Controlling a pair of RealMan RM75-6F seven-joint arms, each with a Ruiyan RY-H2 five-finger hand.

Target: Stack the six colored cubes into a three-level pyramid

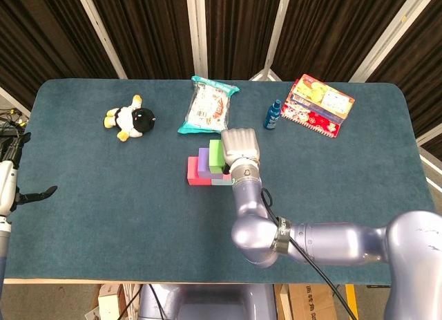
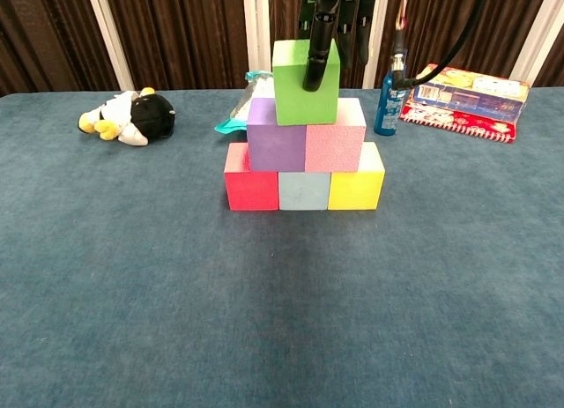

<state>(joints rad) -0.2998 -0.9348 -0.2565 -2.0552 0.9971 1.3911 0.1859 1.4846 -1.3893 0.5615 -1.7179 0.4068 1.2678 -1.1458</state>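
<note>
At the centre of the chest view, the right hand (image 2: pixel 328 20) is gripping the green cube (image 2: pixel 304 84), which is sitting on the purple cube (image 2: pixel 275 136) and pink cube (image 2: pixel 335 137). Those two are resting on a row made of the red cube (image 2: pixel 250 179), grey cube (image 2: pixel 304 191) and yellow cube (image 2: pixel 357 182). At the left edge of the head view, the left hand (image 1: pixel 10 175) is holding nothing, with one finger sticking out sideways.
</note>
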